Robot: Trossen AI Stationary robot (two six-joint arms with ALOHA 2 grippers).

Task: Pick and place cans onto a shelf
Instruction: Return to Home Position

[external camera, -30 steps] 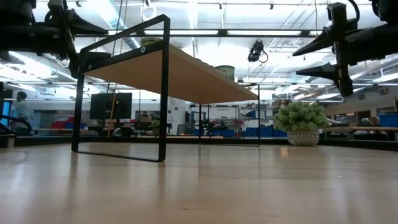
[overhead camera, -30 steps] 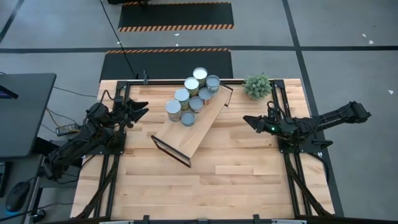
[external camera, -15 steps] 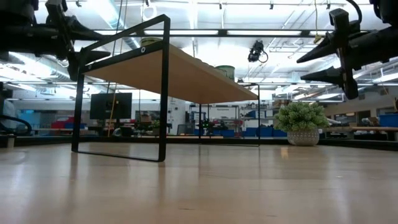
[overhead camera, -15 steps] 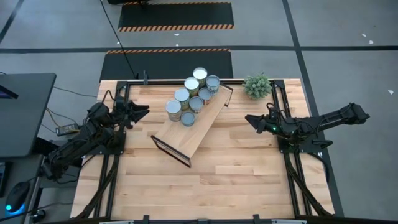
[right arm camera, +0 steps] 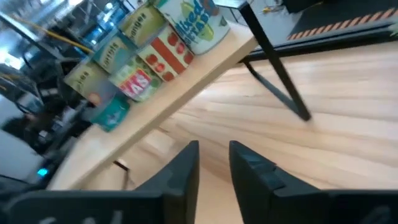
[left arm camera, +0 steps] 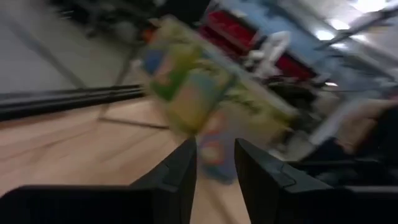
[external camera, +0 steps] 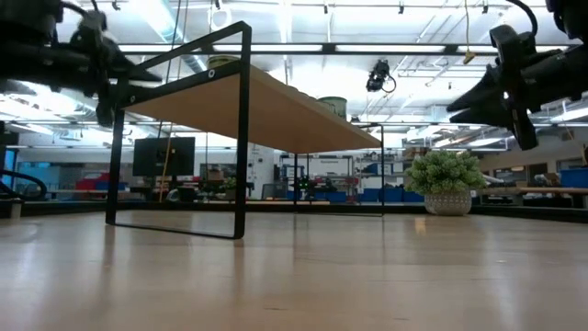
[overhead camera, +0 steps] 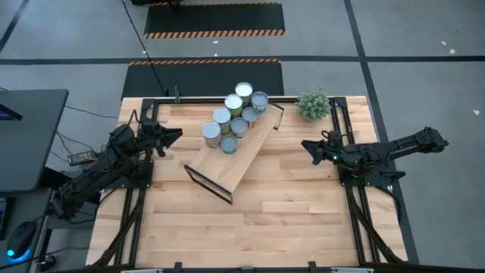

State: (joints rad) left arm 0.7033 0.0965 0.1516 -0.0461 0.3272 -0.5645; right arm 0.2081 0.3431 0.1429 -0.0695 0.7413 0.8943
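Several cans stand close together on the far end of the light-wood shelf. The shelf stands slantwise on the table on its black frame ends. The cans also show in the right wrist view and, blurred, in the left wrist view. My left gripper hangs in the air left of the shelf, part open and empty. My right gripper hangs right of the shelf, still closing and empty. Both point toward the shelf.
A small green plant in a white pot stands at the table's far right, close to my right arm. A black frame rail runs along the far edge. Bare slatted tabletop lies on the near side of the shelf.
Both grippers have partly closed their fingers. My right gripper has drawn back a little toward the table's right edge. The cans and the shelf have stayed where they were.
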